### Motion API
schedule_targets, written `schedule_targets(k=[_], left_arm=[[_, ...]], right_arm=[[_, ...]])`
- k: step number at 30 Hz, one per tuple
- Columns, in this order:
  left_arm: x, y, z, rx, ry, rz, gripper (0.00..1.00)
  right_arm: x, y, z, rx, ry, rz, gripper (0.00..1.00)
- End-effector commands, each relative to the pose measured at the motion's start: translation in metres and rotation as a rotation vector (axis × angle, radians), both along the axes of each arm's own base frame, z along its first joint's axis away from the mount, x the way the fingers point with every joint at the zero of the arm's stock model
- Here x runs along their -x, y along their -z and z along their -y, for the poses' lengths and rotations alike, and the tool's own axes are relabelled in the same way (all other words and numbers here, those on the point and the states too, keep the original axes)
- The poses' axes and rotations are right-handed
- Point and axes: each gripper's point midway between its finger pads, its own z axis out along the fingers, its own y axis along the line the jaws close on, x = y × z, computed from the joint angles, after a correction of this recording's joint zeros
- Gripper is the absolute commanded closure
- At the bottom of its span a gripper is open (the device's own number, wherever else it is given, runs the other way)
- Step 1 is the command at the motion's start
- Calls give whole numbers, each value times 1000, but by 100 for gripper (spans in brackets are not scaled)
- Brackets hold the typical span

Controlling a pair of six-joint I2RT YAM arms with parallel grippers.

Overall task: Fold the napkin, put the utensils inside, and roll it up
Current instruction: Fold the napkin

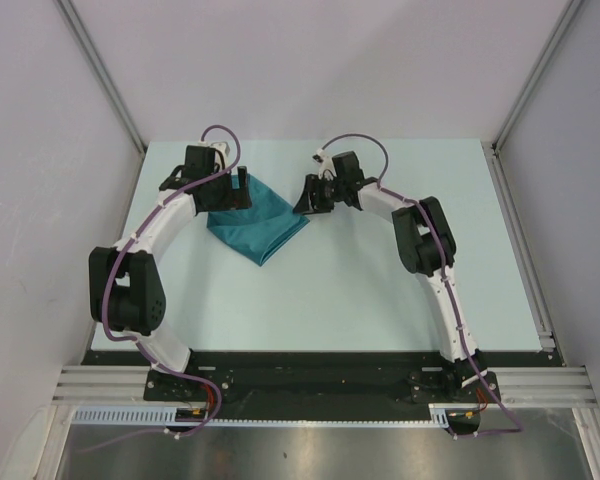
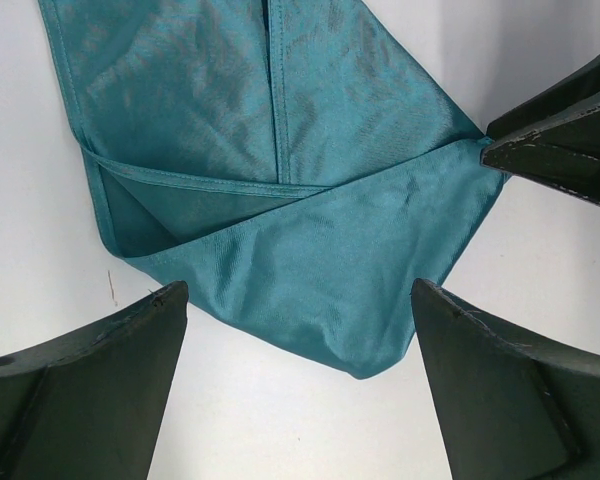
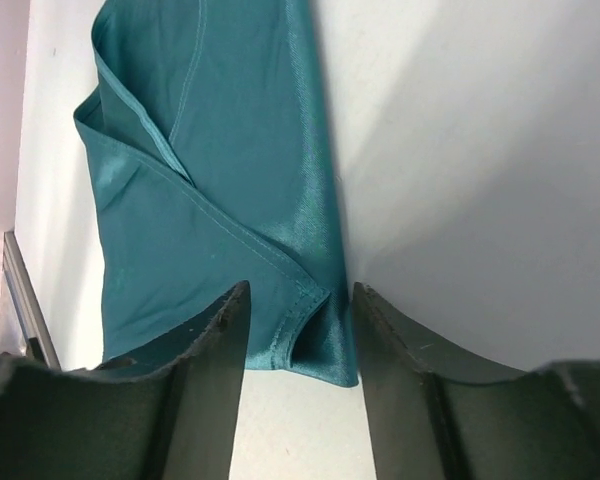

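Folded into a rough diamond, the teal napkin [image 1: 255, 225] lies left of centre on the far half of the pale table [image 1: 380, 290], plain grey walls [image 1: 310, 60] closing round, left gripper [image 2: 300, 290] spread wide over it, right gripper [image 3: 300, 300] parted astride its right corner.

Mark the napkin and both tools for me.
napkin [image 1: 258, 222], top view, middle of the cloth.
left tool [image 2: 298, 288], left wrist view, midway between its fingertips.
right tool [image 3: 300, 290], right wrist view, midway between its fingertips.
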Motion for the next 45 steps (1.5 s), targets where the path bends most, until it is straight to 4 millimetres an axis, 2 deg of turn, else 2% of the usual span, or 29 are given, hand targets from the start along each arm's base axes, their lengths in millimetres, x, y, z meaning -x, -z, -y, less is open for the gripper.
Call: schedule_targets(k=[1,6,10,12,14,17,21,22,23,24,25,26,27,28,29,30,31,34,35,36,38,39,40,41,42,45], left_arm=[[-4,-11,2,35,-2,30,3],[-4,-12,4,45,0,29,3],[-3,-11,5,50,3,28,3],[-3,-11,6,54,3,29,3],[-3,-13,6,59,2,32,3],[-1,-14,8,72,1,36,3],[5,-19,11,99,-2,57,3],[6,-20,14,118,-6,55,3],[6,-22,17,137,-4,65,3],[10,-18,20,153,-5,54,3],[14,-23,26,202,-3,58,4],[14,-26,29,228,-4,79,4],[25,-10,31,246,-11,46,4],[32,-17,34,290,-24,59,4],[37,-16,37,308,-28,66,4],[47,0,37,321,-35,54,4],[53,-5,38,349,-52,73,4],[75,18,41,392,-71,48,7],[84,17,46,419,-50,49,7],[92,28,50,434,-37,38,8],[106,33,64,464,10,18,9],[116,43,69,466,23,-7,10],[119,43,78,472,53,6,10],[122,45,81,476,62,6,10],[130,56,82,482,52,-20,11],[129,66,82,491,36,-14,14]], right_arm=[[3,1,-6,-16,-21,-33,51],[7,6,-7,-11,-29,-53,60],[10,6,-7,-16,-29,-70,77],[12,9,-6,-18,-25,-88,82],[11,6,-3,-23,3,-99,99],[15,-2,4,-38,60,-105,100],[32,-5,22,-21,160,-141,100],[43,6,30,-9,179,-164,100],[44,-7,35,-8,213,-142,100],[49,-8,40,-9,246,-164,100],[55,-7,44,-8,263,-167,100],[71,8,55,25,296,-204,100],[78,-1,60,20,316,-198,100],[84,-5,64,8,337,-201,100],[105,14,77,47,364,-244,100],[110,0,81,32,377,-222,100],[118,-2,83,26,392,-226,100],[152,6,104,61,458,-256,100],[161,6,107,65,467,-261,100],[177,10,116,76,480,-278,100],[193,11,120,79,504,-298,100],[210,22,129,107,515,-332,100],[213,14,132,99,533,-310,100],[221,16,134,106,539,-320,100],[228,18,138,118,546,-332,100],[244,24,151,147,572,-340,100]])
